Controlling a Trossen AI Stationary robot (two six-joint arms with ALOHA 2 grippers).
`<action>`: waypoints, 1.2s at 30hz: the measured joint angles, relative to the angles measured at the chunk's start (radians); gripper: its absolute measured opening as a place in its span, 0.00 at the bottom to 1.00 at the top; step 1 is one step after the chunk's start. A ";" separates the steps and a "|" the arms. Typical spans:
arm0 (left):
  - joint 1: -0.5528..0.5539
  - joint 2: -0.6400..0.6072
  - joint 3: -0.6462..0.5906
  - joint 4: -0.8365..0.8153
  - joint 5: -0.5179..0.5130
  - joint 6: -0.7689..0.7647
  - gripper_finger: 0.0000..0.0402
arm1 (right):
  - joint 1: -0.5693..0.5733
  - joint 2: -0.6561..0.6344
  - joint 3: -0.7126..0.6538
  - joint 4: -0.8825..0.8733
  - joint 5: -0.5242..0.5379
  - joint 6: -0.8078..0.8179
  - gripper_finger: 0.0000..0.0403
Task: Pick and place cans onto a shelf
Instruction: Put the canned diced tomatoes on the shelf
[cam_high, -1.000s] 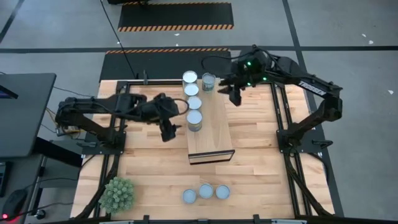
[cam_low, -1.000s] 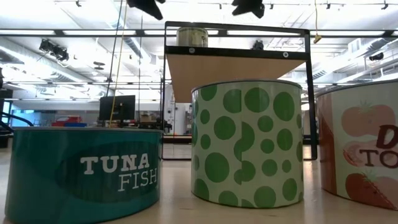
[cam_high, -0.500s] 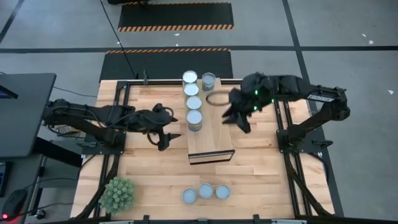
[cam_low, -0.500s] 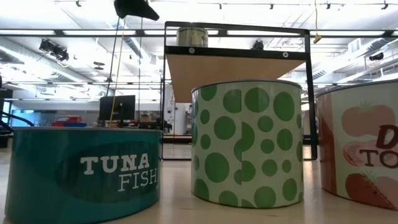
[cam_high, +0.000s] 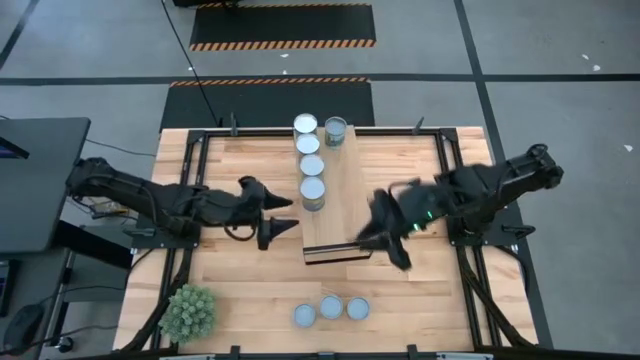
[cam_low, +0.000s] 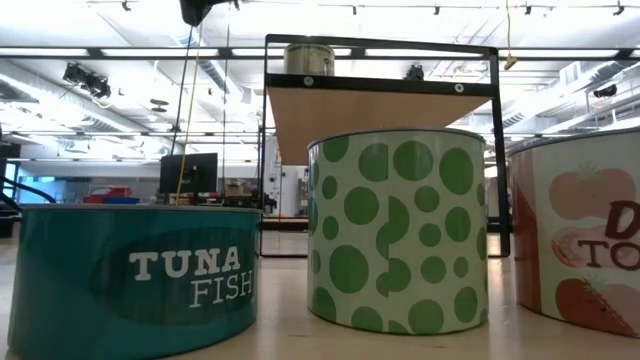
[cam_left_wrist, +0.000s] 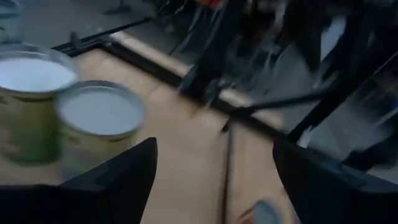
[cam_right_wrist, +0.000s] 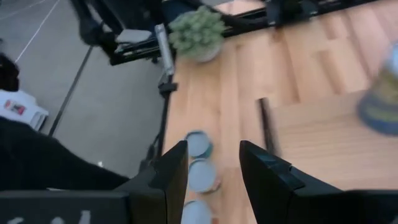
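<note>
**Five cans on the shelf, three waiting on the bench**

The shelf (cam_high: 338, 205) is sitting at the middle of the bench (cam_high: 420, 285), its long side running from 12 toward 6 o'clock. Five cans are standing on its far half: a row of four (cam_high: 311, 166) along its 9 o'clock edge, each touching or nearly touching the next, and one duller can (cam_high: 335, 130) just beside the farthest of the row, on its 3 o'clock side. Three more cans (cam_high: 331, 309) are lying in a tight line on the bench toward 6 o'clock from the shelf, well apart from it. The low view is showing these three close up: a teal tuna can (cam_low: 135, 275), a green-dotted can (cam_low: 397, 230) and a tomato can (cam_low: 585, 235).

The left end effector (cam_high: 280, 219) is hovering over the bench just off the shelf's 9 o'clock edge, its fingers spread wide and grasping nothing. The right end effector (cam_high: 385, 240) is hanging at the shelf's near corner toward 3 o'clock, jaws parted and empty; its wrist view is looking down on the three bench cans.

A spiky green plant ball (cam_high: 189, 311) is resting on the bench at about 7 o'clock.
</note>
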 joint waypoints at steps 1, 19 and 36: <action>-0.011 0.000 -0.022 0.061 -0.009 -0.024 0.80 | 0.036 0.000 -0.004 0.004 0.029 0.013 0.38; -0.253 0.034 -0.128 0.285 -0.220 -0.335 0.80 | 0.453 0.098 -0.232 0.226 0.274 0.249 0.44; -0.402 0.118 -0.128 0.276 -0.388 -0.436 0.80 | 0.487 0.353 -0.157 0.035 0.315 0.304 0.50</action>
